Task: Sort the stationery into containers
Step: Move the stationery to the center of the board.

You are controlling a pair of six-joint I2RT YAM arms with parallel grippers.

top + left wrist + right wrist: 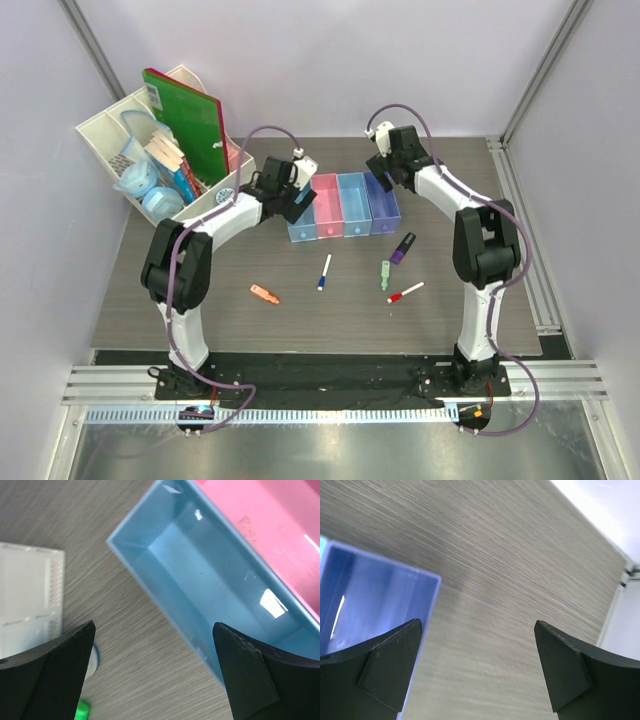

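Overall, a grey wood-grain table [200, 310] set in a booth of pale lilac walls [350, 60], with aluminium posts [538, 80] in the far corners.

- Left gripper [152, 645]: fingers spread wide, nothing between them. Directly beneath it is the leftmost blue bin [210, 595], whose floor shows bare. The pink bin [270, 535] adjoins that on the gripper's right. A corner of the white organiser [30, 590] lies to its left, apart from the bin.
- Right gripper [477, 645]: fingers likewise spread wide and holding nothing. It hangs over the far end of the purple bin [370, 595], with bare table under the gap. Whether that bin holds anything cannot be told from the slice that shows.
- Second blue bin [352, 203]: between the pink and purple ones, in the stretch between the two grippers.
- Stationery, all lying loose on the table, on the arm-base side of both grippers: orange marker [264, 294], blue-white pen [325, 272], green marker [385, 274], purple-black marker [403, 248], red-white pen [405, 292].
- In the organiser, left of the left gripper: green notebook [190, 120] standing upright and tape rolls [160, 200].
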